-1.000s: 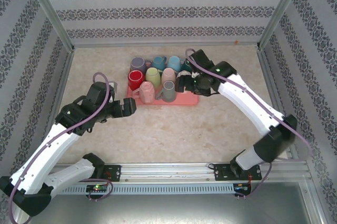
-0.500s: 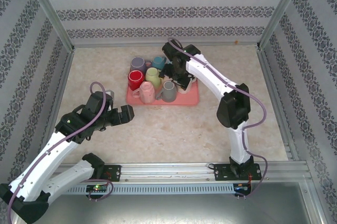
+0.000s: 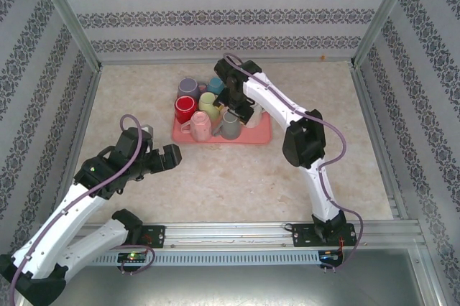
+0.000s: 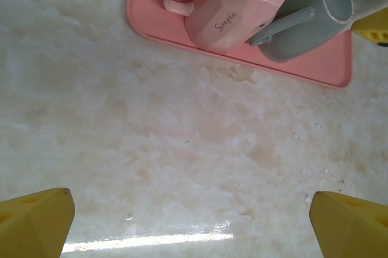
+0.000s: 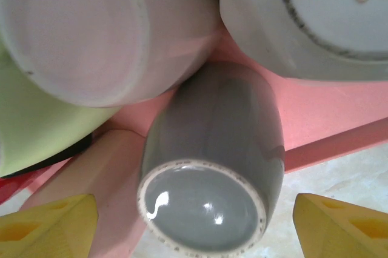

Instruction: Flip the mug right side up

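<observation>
The table [image 3: 237, 177] carries a pink tray [image 4: 321, 61] holding a cluster of mugs. The grey mug [image 5: 212, 167] stands base-up at the tray's near edge, beside the pink mug [image 4: 233, 9]. The right gripper [image 5: 194, 224] hangs over it, fingers wide apart and empty, probably aligning for a grasp. The left gripper [image 4: 194, 218] hovers over bare table, wide open, holding nothing

The counter [image 3: 237, 177] in front of the tray [image 3: 260, 136] lies bare, leaving the left gripper [image 4: 193, 221] open room up to the tray's near rim. On the tray the mugs [image 3: 208, 102] stand packed close. The grey mug [image 5: 212, 167] has neighbours tight against its left and far sides, and bare tray lies to its right. The right arm [image 3: 277, 105] crosses above the tray's right part.
</observation>
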### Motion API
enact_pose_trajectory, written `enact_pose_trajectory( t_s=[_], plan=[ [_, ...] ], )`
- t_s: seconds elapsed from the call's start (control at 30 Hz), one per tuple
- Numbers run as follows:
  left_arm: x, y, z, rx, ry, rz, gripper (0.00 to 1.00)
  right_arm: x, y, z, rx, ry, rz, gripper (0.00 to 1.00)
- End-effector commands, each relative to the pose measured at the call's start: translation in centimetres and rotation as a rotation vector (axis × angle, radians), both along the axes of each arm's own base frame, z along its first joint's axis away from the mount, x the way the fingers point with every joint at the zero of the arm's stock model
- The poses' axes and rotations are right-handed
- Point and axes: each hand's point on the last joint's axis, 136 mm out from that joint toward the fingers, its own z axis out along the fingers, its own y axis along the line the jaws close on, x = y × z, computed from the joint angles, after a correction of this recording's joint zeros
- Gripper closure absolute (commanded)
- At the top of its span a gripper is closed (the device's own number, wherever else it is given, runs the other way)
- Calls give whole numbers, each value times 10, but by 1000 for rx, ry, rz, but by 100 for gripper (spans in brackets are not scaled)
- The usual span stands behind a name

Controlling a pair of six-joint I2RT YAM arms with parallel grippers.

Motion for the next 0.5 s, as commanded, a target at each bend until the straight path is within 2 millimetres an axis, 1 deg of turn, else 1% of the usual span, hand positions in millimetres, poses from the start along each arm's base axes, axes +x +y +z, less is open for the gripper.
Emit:
enact_pose_trajectory(
  t_s=[0.0,0.23,0.47],
  plan=[
    [-3,10,-1,14,-7,38,0,-8,1,-11,-33,32,-14,17],
    [-9,15,-1,12,-12,52,0,-15,-2,-25,-59,59,-10,19],
    [-12,18,1,3,-17,68,0,-14,-10,-34,-103,59,-12,22]
  ],
)
